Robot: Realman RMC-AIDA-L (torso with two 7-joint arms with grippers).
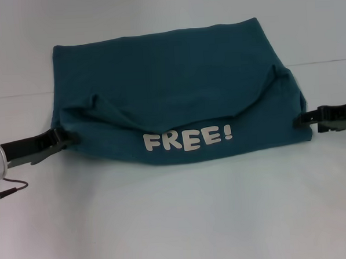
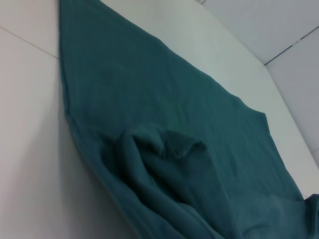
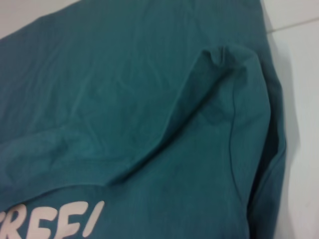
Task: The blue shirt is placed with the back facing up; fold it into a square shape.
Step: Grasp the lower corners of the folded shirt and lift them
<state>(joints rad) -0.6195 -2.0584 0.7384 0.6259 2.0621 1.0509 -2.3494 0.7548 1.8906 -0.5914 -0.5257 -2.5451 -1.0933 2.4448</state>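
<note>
The blue shirt lies on the white table, near half folded over (lettering up). The left gripper and right gripper flank it, each pinching 1 side edge to carry the fold.

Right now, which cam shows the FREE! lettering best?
Head view: the whole FREE! lettering reads on the blue shirt's folded-over near flap. Right wrist view catches only its cropped tops; left wrist view shows plain cloth.

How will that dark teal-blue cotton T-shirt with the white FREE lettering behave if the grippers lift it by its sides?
The dark teal-blue cotton T-shirt is probably floppy: its folded-over flap sags in a curve between the left gripper and the right gripper. It likely bunches where pinched, judging by the puckered corners. It probably won't hold a crease stiffly.
</note>
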